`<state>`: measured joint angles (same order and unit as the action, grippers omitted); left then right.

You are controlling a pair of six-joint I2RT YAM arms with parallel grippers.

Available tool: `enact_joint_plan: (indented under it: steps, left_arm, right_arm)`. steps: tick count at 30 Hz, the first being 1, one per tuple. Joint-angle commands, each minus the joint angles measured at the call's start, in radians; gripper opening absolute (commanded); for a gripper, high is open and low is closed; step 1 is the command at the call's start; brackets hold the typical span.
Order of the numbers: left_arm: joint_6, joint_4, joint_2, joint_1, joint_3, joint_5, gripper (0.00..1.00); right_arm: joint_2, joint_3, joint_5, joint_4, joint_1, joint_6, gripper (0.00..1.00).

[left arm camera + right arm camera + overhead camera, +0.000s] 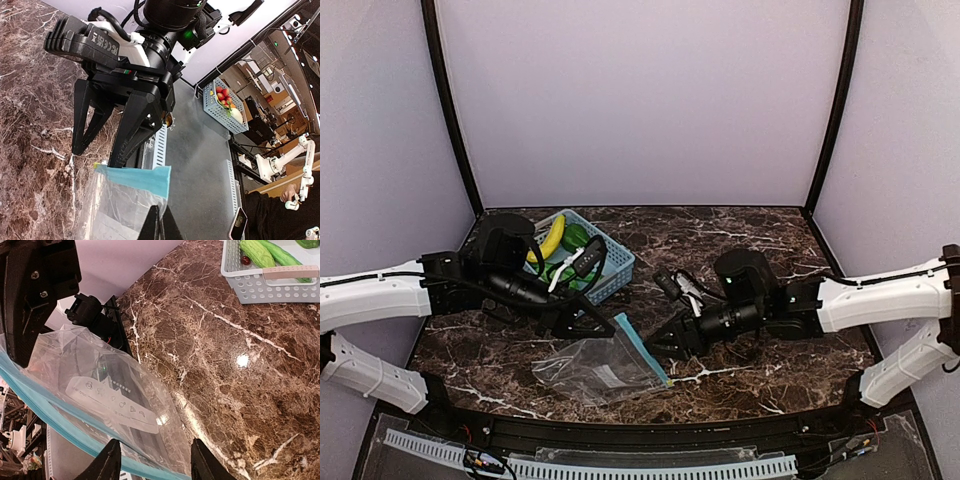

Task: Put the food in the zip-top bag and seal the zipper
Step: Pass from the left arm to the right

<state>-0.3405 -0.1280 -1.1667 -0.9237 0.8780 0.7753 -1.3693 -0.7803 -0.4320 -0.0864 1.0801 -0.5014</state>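
Observation:
The clear zip-top bag is held up near the table's front edge, its light-blue zipper raised at the right side. My left gripper is shut on the bag just below the zipper. My right gripper stands open, with the bag's mouth edge and zipper between its fingers. The food stays in the basket: a yellow banana, a dark green pepper and long green pieces.
The light-blue slotted basket stands at the back left behind my left arm, and its wall shows in the right wrist view. A white slotted duct runs along the table's front edge.

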Motion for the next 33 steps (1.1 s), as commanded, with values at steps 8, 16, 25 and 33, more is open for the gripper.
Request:
enact_joint_plan:
  steps: [8, 16, 25, 33]
  left_arm:
    - [0.002, 0.025, 0.025, -0.004, -0.024, -0.011, 0.01]
    - [0.031, -0.013, 0.046, -0.004, -0.04, -0.078, 0.01]
    - [0.017, 0.002, 0.016, -0.004, -0.023, -0.018, 0.01]
    - [0.011, 0.008, 0.014, -0.004, -0.028, -0.003, 0.01]
  right_arm:
    - [-0.049, -0.055, -0.155, -0.077, 0.013, 0.031, 0.42]
    - [-0.017, -0.012, -0.194, -0.086, 0.026, -0.004, 0.43]
    - [-0.011, 0.029, -0.186, -0.148, 0.035, -0.024, 0.44]
    - [-0.076, -0.006, -0.197, -0.197, 0.037, -0.026, 0.4]
